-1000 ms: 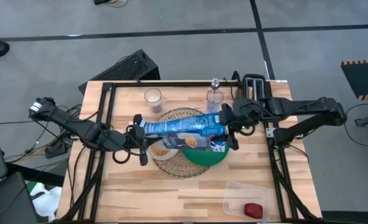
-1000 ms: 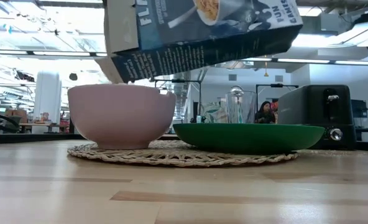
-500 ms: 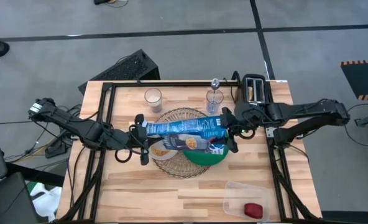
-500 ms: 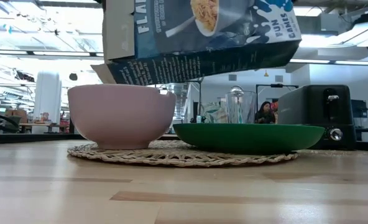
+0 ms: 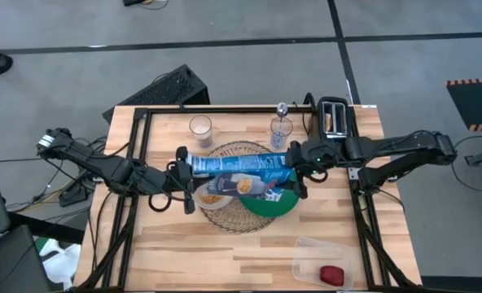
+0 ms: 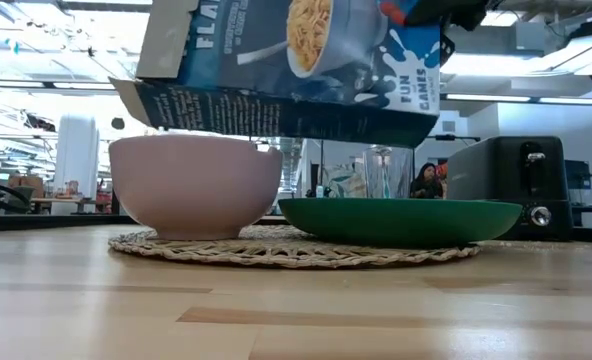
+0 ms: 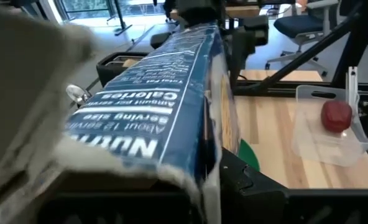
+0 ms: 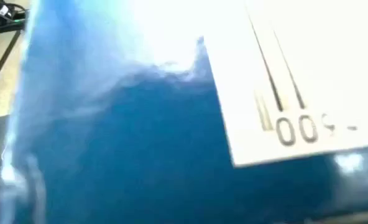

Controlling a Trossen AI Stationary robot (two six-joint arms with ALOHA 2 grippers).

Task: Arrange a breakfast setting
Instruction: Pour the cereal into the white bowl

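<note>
Claws two (image 5: 182, 181) (image 5: 296, 167), cereal box one (image 5: 239, 167), glasses two (image 5: 200, 128)

overhead straight down, low level at tabletop, both sharing the cereal box (image 5: 241, 167).

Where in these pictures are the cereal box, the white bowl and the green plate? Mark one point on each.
cereal box (image 5: 241, 167), high view, on the middle of its blue side panel.
white bowl (image 6: 196, 185), low view, on its outer wall.
green plate (image 6: 401, 220), low view, on its outer rim wall.

"FUN GAMES", "Calories", "Serving size" — all on the cereal box (image 6: 296, 70)
</note>
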